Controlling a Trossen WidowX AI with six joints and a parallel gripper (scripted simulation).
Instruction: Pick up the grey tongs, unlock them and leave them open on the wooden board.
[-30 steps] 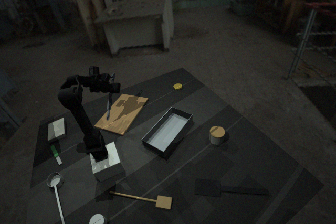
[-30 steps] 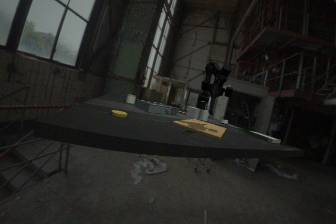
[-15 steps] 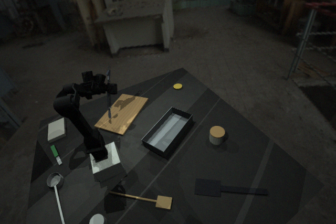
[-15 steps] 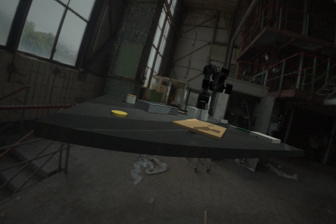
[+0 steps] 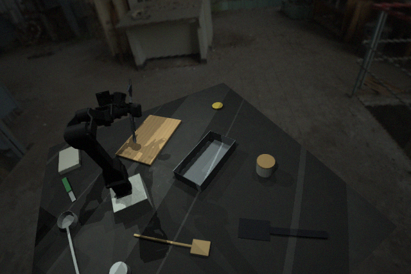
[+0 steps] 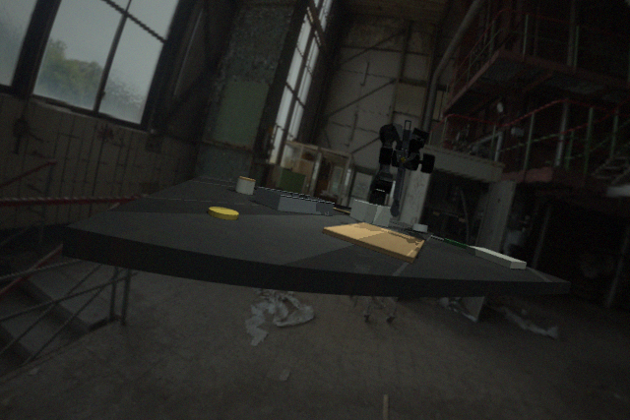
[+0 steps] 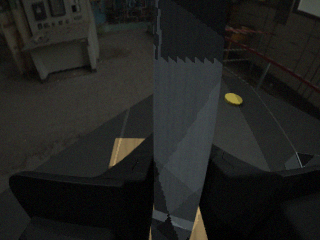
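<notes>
My gripper (image 5: 131,109) (image 6: 404,160) (image 7: 171,138) is shut on the grey tongs (image 5: 134,128) (image 6: 399,186) (image 7: 185,110). It holds them by their middle, close to upright, above the wooden board (image 5: 166,125) (image 6: 366,237) (image 7: 126,148). The lower end of the tongs looks rounded in the exterior view, and the upper end shows a narrow loop. The arms look close together; whether the lock is released cannot be seen. The roasting tin (image 5: 186,180) (image 6: 289,203) stands to the right of the board in the top view, with no tongs across it.
A yellow disc (image 5: 217,105) (image 6: 222,212) (image 7: 233,98) lies beyond the tin. A lidded canister (image 5: 264,169) (image 6: 245,186) stands right of it. A pale block (image 5: 69,160) (image 6: 501,258), a green-handled tool (image 5: 66,185), a ladle (image 5: 67,221) and two spatulas (image 5: 200,247) (image 5: 253,229) lie around the base.
</notes>
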